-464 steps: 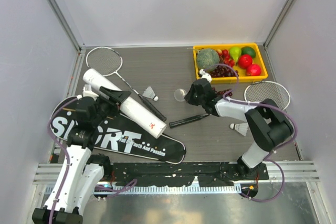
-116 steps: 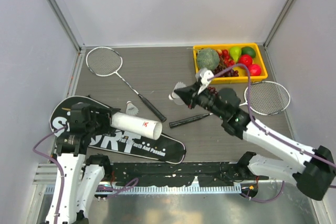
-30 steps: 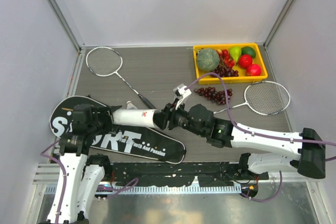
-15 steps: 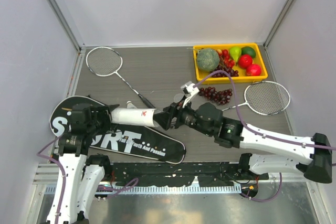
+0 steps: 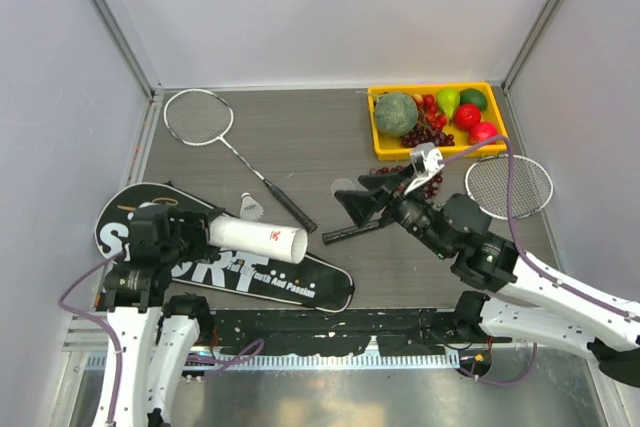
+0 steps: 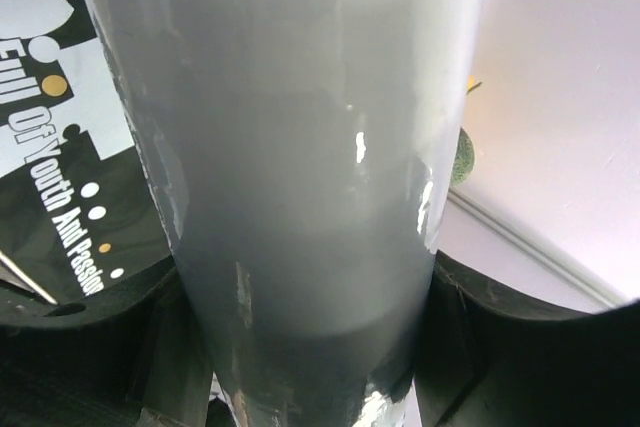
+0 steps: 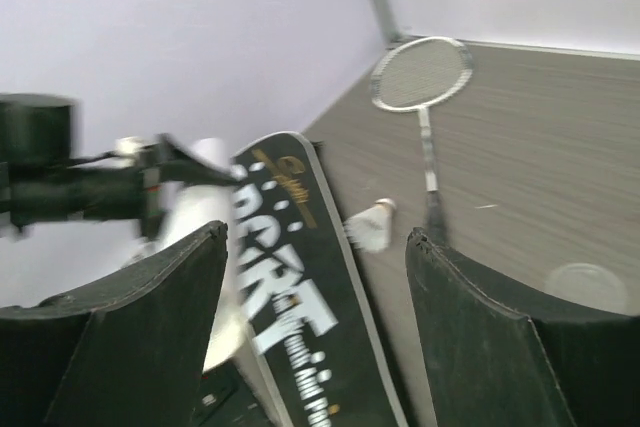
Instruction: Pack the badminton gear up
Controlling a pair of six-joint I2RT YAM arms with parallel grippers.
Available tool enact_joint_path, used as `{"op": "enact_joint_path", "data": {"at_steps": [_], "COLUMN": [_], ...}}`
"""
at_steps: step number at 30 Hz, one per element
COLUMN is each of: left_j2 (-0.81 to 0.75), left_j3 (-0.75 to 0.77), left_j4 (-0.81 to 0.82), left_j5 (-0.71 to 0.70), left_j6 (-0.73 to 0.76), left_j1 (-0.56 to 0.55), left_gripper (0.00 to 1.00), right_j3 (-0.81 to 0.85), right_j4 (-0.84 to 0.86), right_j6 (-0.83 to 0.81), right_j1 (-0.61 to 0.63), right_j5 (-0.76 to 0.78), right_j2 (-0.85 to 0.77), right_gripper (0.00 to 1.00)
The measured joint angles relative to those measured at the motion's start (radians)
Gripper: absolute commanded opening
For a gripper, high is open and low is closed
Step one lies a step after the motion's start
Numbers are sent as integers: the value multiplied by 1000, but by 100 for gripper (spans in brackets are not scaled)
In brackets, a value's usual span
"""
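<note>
Jaws of the right gripper (image 5: 350, 205) stand wide apart with nothing between them. The gripper hangs above the dark wood-grain table (image 5: 300, 137), tips pointing left. Outward from the tips, the right wrist view shows the small white feather shuttlecock (image 7: 371, 226) nearly centred in the gap, ahead and lower. It lies on the table just beside the black handle of the silver-headed racket (image 5: 198, 117). On its near side is the long white tube (image 5: 258, 237), long axis running left to right, open mouth toward the right arm, over the black racket-shaped bag lettered "SPORT" (image 5: 240, 277). Left gripper (image 5: 190, 232) is clamped around the tube's left end, jaws spread by its barrel. The shuttlecock sits on the tube's far side, near mid-length and not at the mouth; contact with the tube cannot be told. Judgement: right arm is free and roughly lined up for the pick; left arm is occupied as tube holder. Only one shuttlecock is visible. Second silver-headed racket (image 5: 508, 185) lies to the right, well apart.
</note>
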Motion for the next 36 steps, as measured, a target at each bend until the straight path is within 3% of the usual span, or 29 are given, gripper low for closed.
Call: {"op": "enact_joint_path", "data": {"at_steps": [8, 16, 22, 28, 36], "left_j2": [-61, -69, -68, -68, -50], "left_j3": [177, 295, 322, 357, 376], "left_j4": [-82, -84, -82, -78, -58], "left_j5": [-43, -67, -48, -21, 29], "left_j6": [100, 150, 150, 138, 114], "left_j1": [0, 0, 0, 0, 0], "left_gripper": [1, 0, 1, 1, 1], "right_j3": [11, 17, 120, 251, 379], "right_j4": [98, 338, 420, 404, 361], "right_j6": [-69, -75, -70, -154, -253], "right_j1": [-176, -178, -172, -155, -104], "right_j5": [-40, -158, -255, -315, -269], "right_j2": [273, 667, 918, 1080, 1215], "right_gripper": [74, 68, 66, 61, 58]}}
